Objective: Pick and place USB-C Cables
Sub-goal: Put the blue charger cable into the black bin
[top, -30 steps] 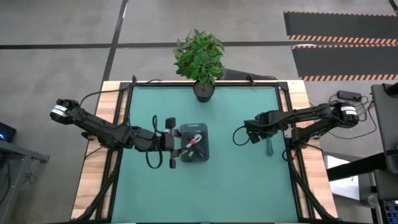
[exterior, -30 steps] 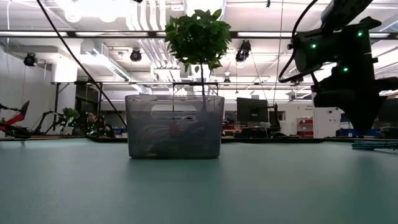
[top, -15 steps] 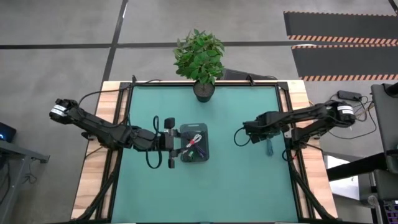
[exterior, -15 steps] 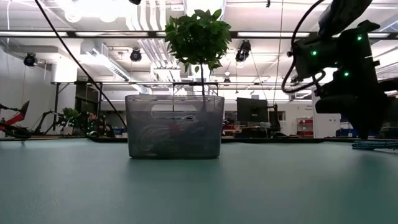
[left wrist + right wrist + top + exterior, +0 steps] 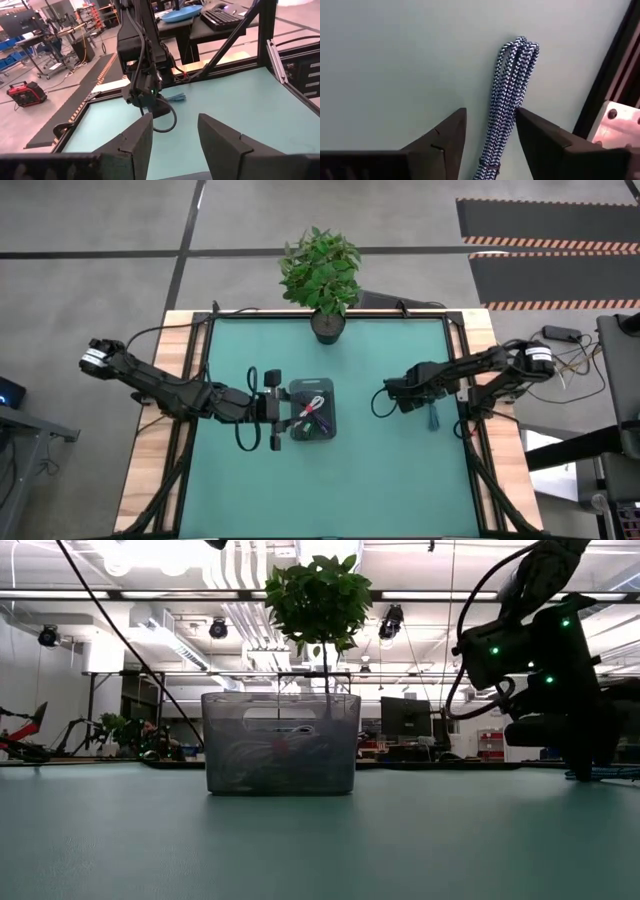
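Since a second ago the right gripper [image 5: 428, 402] has come down and edged toward the grey tray [image 5: 330, 423]; in the low view its dark body with green lights now hangs nearer the table [image 5: 380, 480], where before it sat higher. The left arm and the tray have not moved.

The right gripper hovers over the dark blue cable [image 5: 507, 102] with its fingers [image 5: 442, 137] spread apart — the cable runs up between them, untouched by either as far as the wrist view shows. The cable is a braided bundle, blue flecked with white in a zigzag weave, folded into several parallel strands that end in a rounded loop, with a thin tie near the other end. It lies flat on the table well to the right of the tray, just beside the black frame rail [image 5: 615, 80] at the table's right edge.

The left gripper [image 5: 283, 417] sits at the tray's left side, its fingers [image 5: 135, 142] held wide with nothing between them.

Inside the tray lie the white cable [image 5: 314, 404] with its red band and the teal-green cable [image 5: 318, 421], close together. A potted plant [image 5: 321, 270] stands behind the tray, at the table's far edge.
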Robot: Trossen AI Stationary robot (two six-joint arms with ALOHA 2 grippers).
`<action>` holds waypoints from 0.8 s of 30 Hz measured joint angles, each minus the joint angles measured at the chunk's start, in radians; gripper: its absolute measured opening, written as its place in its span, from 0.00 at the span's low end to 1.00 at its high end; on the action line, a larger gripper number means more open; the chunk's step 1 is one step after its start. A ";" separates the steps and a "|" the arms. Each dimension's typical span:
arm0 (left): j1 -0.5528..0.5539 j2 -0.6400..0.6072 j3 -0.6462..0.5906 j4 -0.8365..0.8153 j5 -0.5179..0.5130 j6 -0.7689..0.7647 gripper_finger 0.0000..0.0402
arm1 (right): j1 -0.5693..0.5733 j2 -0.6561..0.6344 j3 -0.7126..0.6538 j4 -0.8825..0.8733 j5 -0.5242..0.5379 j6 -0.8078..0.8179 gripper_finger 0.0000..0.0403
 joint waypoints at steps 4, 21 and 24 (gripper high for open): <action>0.000 0.000 0.000 0.000 0.000 0.000 0.35 | -0.025 0.015 0.000 0.020 -0.028 -0.043 0.34; 0.000 0.000 0.000 -0.001 0.000 -0.001 0.35 | -0.059 -0.122 -0.007 0.043 -0.059 -0.122 0.04; 0.000 0.000 -0.001 -0.001 0.000 -0.001 0.35 | -0.038 -0.206 -0.007 0.052 -0.045 -0.123 0.03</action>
